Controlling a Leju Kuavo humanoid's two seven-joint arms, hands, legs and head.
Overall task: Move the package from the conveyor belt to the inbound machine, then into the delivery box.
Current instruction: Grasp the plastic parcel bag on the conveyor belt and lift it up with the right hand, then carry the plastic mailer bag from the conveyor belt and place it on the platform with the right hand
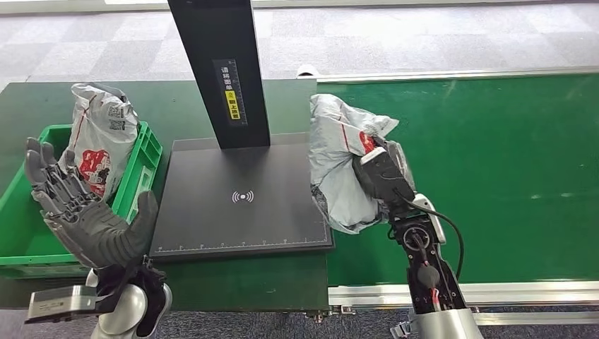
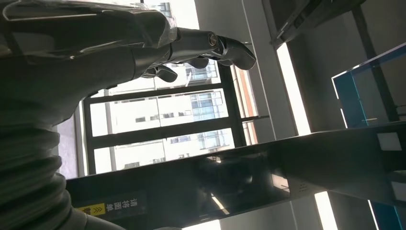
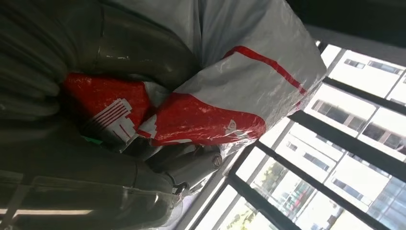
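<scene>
Package (image 1: 337,164) gripped in right robot hand (image 1: 378,176) — beside scanner plate (image 1: 240,194).

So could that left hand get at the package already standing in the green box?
Probably yes. The left hand hangs open just in front of the green box, and the package stands upright in it, poking above the rim with nothing over it. The right hand is busy holding the other package.
</scene>
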